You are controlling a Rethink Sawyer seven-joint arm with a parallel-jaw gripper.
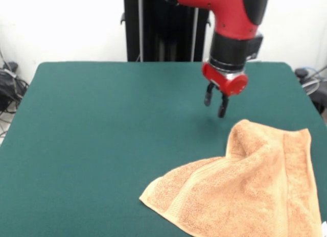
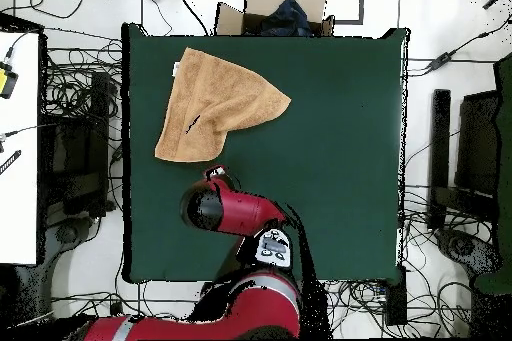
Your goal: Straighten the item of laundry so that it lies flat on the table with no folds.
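The towel [image 1: 245, 188] lay nearest the camera in the front view, orange-tan terry, spread over the lower right part of the green worktop [image 1: 102, 140] and running off the picture's bottom and right edges; it was not flat, for one corner was drawn in to a rounded hump at its far side and a fold ran slantwise from there toward the pointed corner at the left; a woven border band ran along the right side and another along the lower left edge; a speck of white showed at the bottom right edge, too small to tell what it was. In the overhead view the towel [image 2: 215, 107] sat in the upper left quarter of the worktop [image 2: 340, 157], with a short dark crease near its middle.

The claw [image 1: 215, 102] hung just above the worktop beside the towel's humped far corner, apart from the cloth; its two dark fingers [image 1: 223, 107] stood a little apart with nothing between them. Nothing else lay on the green surface, so nothing stood between claw and towel.

Around the worktop were tangled cables [image 2: 70, 87] on the floor, a white table [image 2: 18, 147] at the left, and a cardboard box [image 2: 275, 7] holding something dark just beyond the top edge.
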